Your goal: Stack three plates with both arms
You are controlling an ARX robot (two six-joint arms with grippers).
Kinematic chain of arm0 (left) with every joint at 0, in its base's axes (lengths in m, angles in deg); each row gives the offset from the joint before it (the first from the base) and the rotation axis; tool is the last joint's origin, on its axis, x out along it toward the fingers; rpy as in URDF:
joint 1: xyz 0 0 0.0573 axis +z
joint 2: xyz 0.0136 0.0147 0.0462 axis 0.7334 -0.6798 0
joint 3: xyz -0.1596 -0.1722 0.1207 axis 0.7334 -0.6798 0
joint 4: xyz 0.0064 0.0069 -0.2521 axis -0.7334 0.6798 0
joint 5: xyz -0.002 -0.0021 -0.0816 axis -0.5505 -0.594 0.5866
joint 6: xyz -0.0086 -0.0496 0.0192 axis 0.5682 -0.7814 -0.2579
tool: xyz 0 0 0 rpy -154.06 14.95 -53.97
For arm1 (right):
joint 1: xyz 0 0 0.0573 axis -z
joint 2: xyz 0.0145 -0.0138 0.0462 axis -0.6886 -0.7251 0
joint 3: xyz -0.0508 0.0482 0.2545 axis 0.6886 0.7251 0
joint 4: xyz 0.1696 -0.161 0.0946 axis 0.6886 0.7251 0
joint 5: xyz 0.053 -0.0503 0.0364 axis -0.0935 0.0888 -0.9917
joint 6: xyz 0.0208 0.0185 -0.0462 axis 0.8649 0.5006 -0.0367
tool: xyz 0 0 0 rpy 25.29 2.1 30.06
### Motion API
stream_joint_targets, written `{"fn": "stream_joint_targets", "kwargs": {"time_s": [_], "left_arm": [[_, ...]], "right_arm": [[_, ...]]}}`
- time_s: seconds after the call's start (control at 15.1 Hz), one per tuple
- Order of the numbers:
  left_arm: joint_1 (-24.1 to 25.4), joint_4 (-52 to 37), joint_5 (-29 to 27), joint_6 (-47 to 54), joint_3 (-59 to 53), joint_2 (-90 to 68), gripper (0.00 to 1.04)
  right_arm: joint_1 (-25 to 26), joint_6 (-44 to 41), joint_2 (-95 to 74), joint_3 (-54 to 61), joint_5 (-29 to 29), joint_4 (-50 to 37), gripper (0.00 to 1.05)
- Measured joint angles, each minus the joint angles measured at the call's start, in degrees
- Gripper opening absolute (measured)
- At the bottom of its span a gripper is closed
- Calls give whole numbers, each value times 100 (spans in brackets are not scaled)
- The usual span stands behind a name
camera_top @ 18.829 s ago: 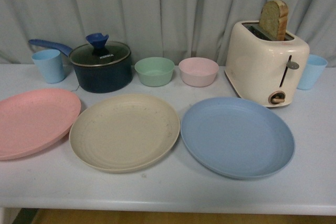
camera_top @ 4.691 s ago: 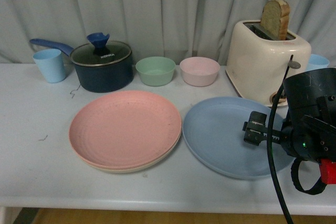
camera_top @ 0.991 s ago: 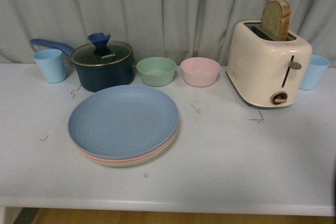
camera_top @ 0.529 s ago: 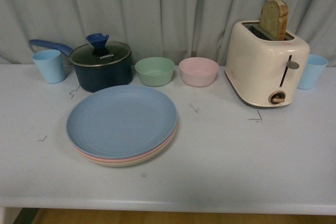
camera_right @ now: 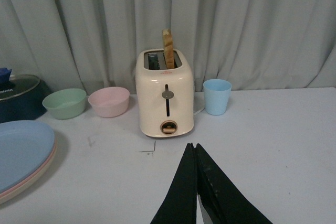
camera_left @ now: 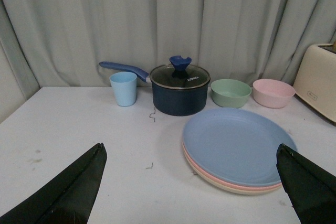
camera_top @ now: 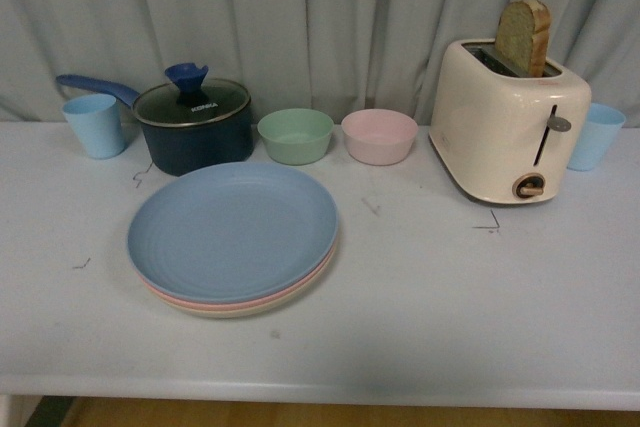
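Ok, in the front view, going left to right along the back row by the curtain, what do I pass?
Light blue cup → dark blue lidded saucepan → green bowl → pink bowl → cream toaster with a bread slice sticking up → second light blue cup.

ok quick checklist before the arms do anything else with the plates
1. All three stacked: blue plate on top, pink plate under it, beige plate at the bottom. Ok.
2. Stack alignment: rims nearly concentric, only slightly offset. Ok.
3. Left gripper: jaws wide apart, holding nothing. Ok.
4. Right gripper: jaws together, holding nothing. Ok.
5. Arms clear of the stack: neither shows in the front view. Ok.
6. Neighbours apart from the stack: green bowl apart; pot close behind the rim, contact cannot tell.
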Motion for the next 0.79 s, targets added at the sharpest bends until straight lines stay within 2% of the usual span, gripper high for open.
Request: {"fn": "stream_joint_targets", "kwargs": {"time_s": [0.4, 0.79], "left_arm": [[0, 2, 0, 0, 0, 0, 98], [0, 0, 0, 0, 0, 0, 98]], "right_arm": [[0, 0, 1187, 0, 0, 1161, 2], [0, 0, 1891, 0, 0, 1840, 2]]}}
